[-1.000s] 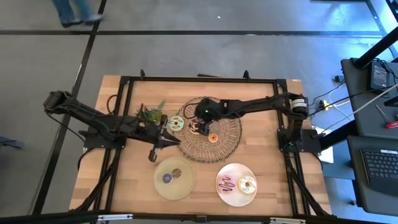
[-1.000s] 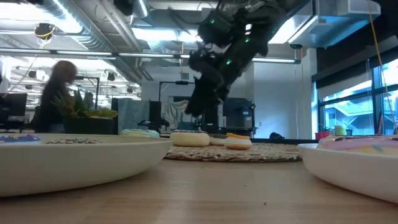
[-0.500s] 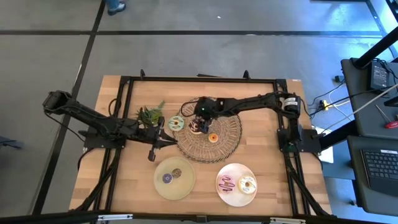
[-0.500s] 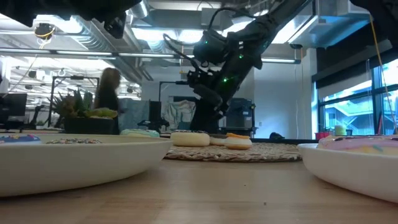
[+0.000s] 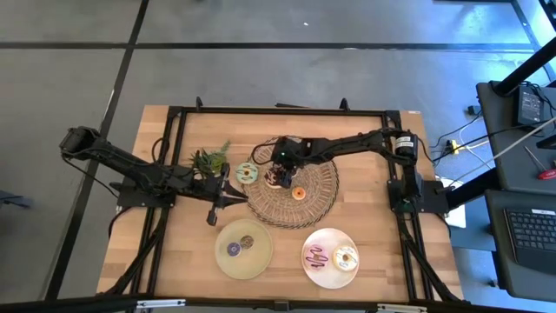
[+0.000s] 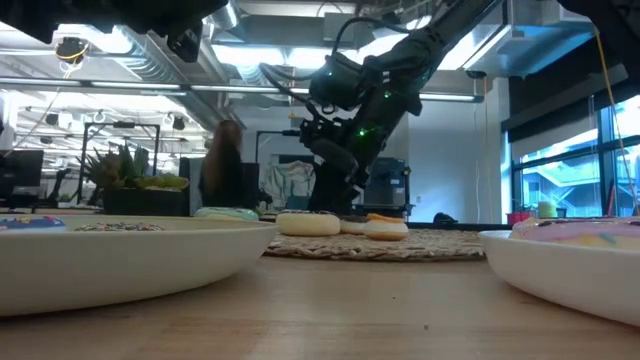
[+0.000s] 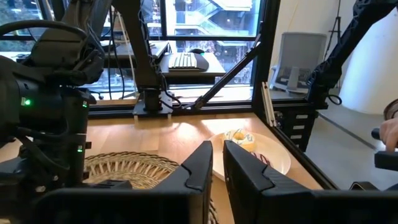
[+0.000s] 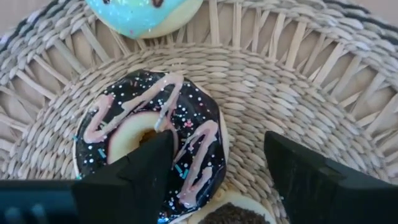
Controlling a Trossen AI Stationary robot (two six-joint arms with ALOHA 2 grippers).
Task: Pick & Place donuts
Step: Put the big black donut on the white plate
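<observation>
A dark-iced donut with pink drizzle (image 8: 155,143) lies flat on a woven mat (image 5: 293,193), next to a pale blue donut (image 5: 247,172) and a small orange one (image 5: 298,193). My right gripper (image 8: 217,143) is open, low over the mat (image 5: 276,177). One finger stands over the dark donut's hole and the other beyond its outer rim. My left gripper (image 5: 224,196) waits shut at the mat's left edge. A purple donut (image 5: 234,249) lies on a green plate. A pink one (image 5: 319,256) and a white one (image 5: 346,256) lie on a pink plate. My right gripper comes at the dark donut from above, pointing down, one finger (image 8: 134,171) over its hole (image 8: 146,134) and the other (image 8: 298,171) outside its rim. Whether either finger touches the donut, I cannot tell. The donut lies flat on the mat.
A small green plant (image 5: 209,159) stands near the left gripper. The green plate (image 5: 257,257) and the pink plate (image 5: 330,271) sit at the table's near side. Bare wood (image 5: 365,209) lies right of the mat. A black frame rims the table.
My right gripper has come down toward the mat over the dark donut, staying open. A person has walked across the room behind the table.
</observation>
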